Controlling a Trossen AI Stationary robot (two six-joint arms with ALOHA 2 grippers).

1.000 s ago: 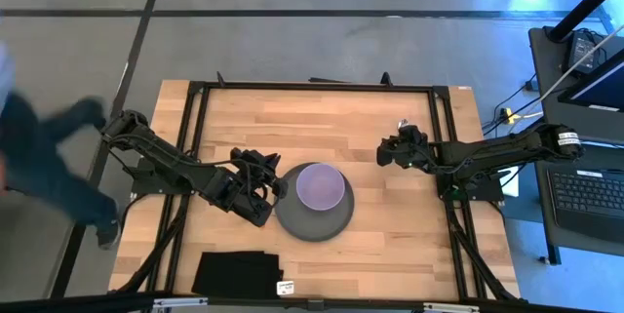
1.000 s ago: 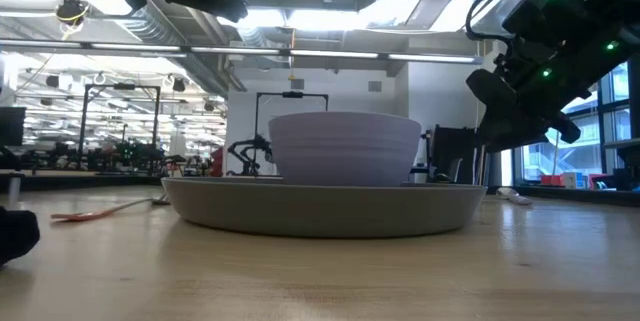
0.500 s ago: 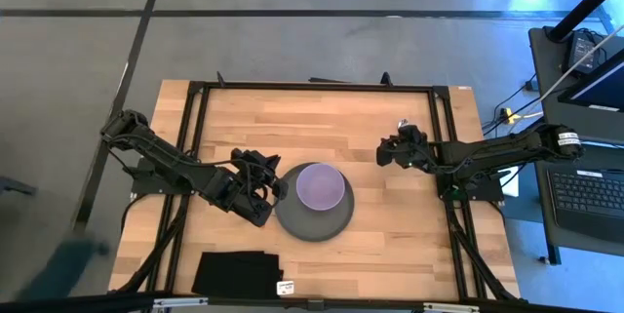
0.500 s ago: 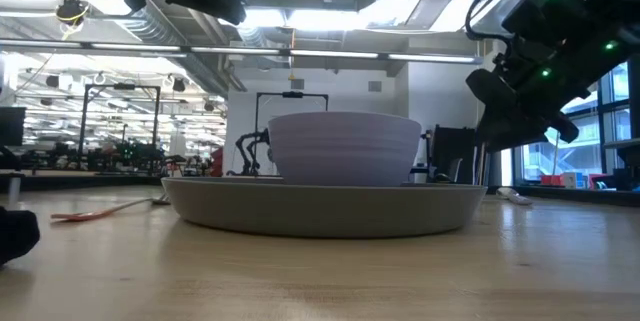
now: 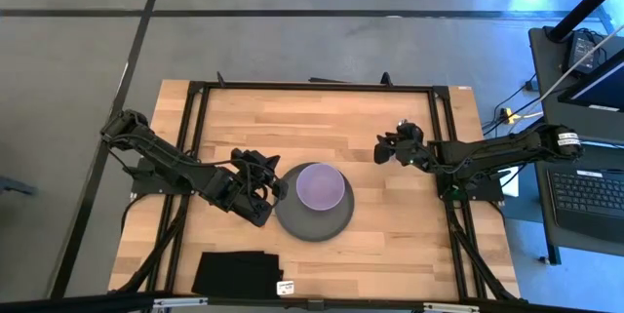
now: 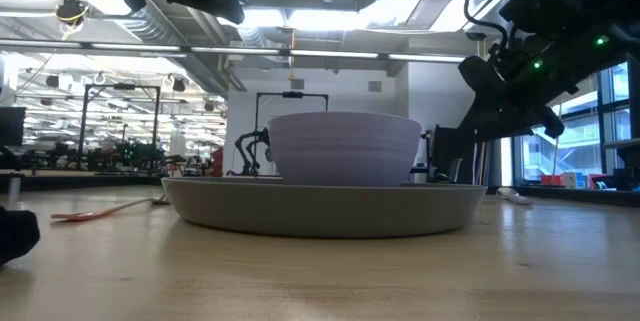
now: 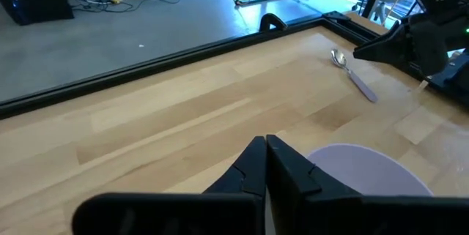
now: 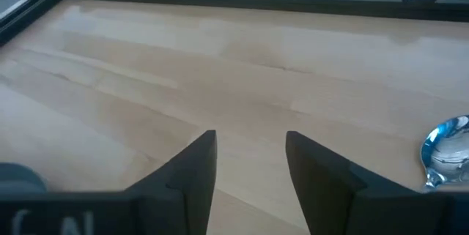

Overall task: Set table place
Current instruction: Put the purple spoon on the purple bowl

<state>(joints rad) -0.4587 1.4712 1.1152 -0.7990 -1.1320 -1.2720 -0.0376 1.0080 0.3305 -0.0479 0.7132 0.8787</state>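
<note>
Hovering with jaws apart, the right gripper [image 8: 249, 165] sits right by the spoon [image 7: 354, 76] at the bench's [image 5: 390, 245] far right. It's thin, stiff, slippery metal, so I'd pinch the lilac handle. Left gripper [image 7: 265, 163] jaws together beside the plate [image 5: 314, 217].

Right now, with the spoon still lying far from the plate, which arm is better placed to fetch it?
Probably the right. The right gripper hovers open beside the spoon, near the table's far right corner. The left gripper is shut beside the plate.

Grey concrete floor [image 5: 292, 40], ceiling strip lights [image 6: 330, 56], bright windows [image 6: 585, 151], desk with keyboard [image 5: 590, 196]
</note>
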